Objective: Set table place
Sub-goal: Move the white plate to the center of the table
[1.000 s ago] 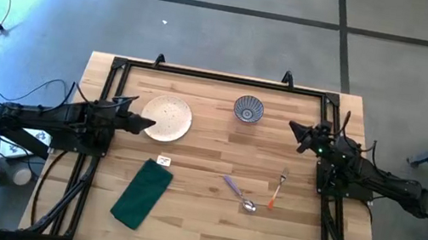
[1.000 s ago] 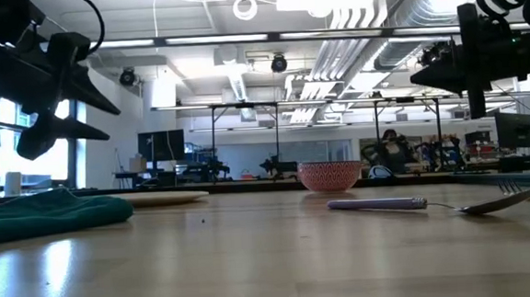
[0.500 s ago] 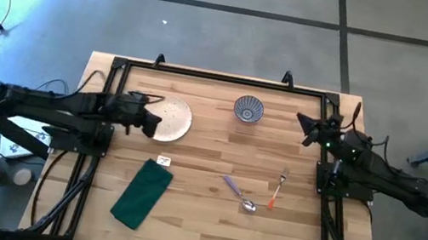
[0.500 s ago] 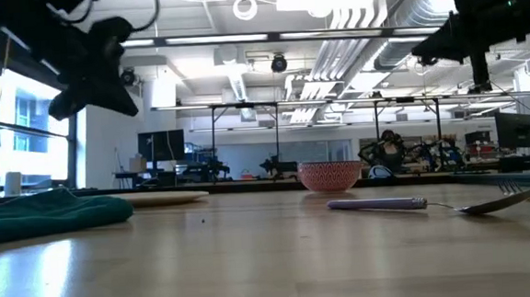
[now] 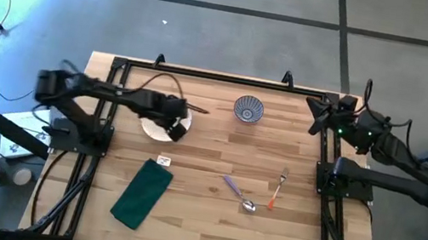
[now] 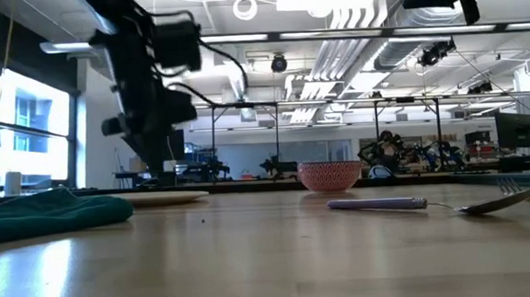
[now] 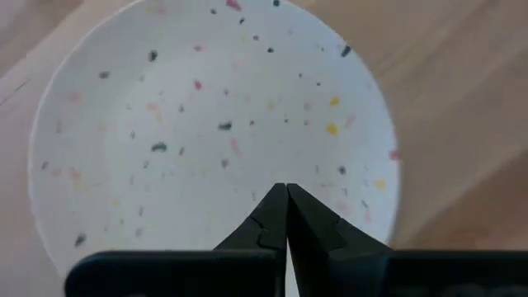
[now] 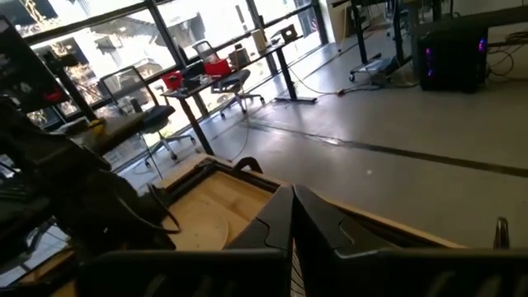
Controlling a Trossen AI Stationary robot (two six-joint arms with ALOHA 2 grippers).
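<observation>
The cream speckled plate (image 5: 154,130) lies flat on the table's far left part and fills the left wrist view (image 7: 165,124). My left gripper (image 5: 178,126) is shut and points down over the plate's middle (image 7: 286,190); in the low view (image 6: 148,128) it hangs above the plate (image 6: 162,199). The blue patterned bowl (image 5: 248,108) stands near the far edge. The lilac-handled spoon (image 5: 237,193) and the orange-handled fork (image 5: 276,190) lie at the near right. The green napkin (image 5: 142,193) lies at the near left. My right gripper (image 5: 313,111) is shut and raised over the far right corner.
A small white tag (image 5: 163,161) lies between the plate and the napkin. The black frame (image 5: 204,74) runs along the table's edges. Bare wood shows in the table's middle (image 5: 218,151). The right wrist view looks past its shut fingers (image 8: 290,198) into the room.
My left gripper has gone toward the table's right edge, from beside the plate to over its middle, and has tipped from level to pointing down. My right gripper has risen and gone toward the far right corner. The plate and the other things have stayed put.
</observation>
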